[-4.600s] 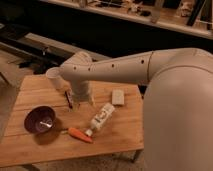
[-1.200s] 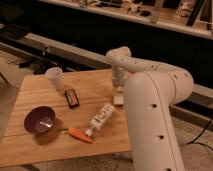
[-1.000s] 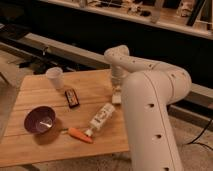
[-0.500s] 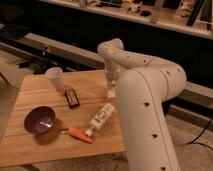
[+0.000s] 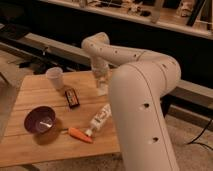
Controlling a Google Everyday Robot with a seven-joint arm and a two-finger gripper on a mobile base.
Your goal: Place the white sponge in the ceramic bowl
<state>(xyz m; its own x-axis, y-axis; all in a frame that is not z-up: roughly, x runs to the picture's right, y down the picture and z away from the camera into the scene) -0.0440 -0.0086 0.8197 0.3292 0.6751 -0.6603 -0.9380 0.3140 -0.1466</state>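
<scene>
I see a pale translucent plastic cup [image 5: 55,78] at the far side of the slatted wooden table [image 5: 30,150], with a small dark rectangular packet [image 5: 73,97] near it. A white labelled bottle [image 5: 100,119] lies just beside an orange carrot [image 5: 80,134]. The gripper [image 5: 102,88] hangs over the table's far right part.

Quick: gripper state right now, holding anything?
Gripper: low at the far side of the wooden table, right of the pale cup; mostly closed, holding something.

One bowl [image 5: 40,120], cup [image 5: 54,78], bottle [image 5: 100,119], carrot [image 5: 80,134] and dark packet [image 5: 73,98] each; one hand [image 5: 102,85] over the table [image 5: 30,92].
</scene>
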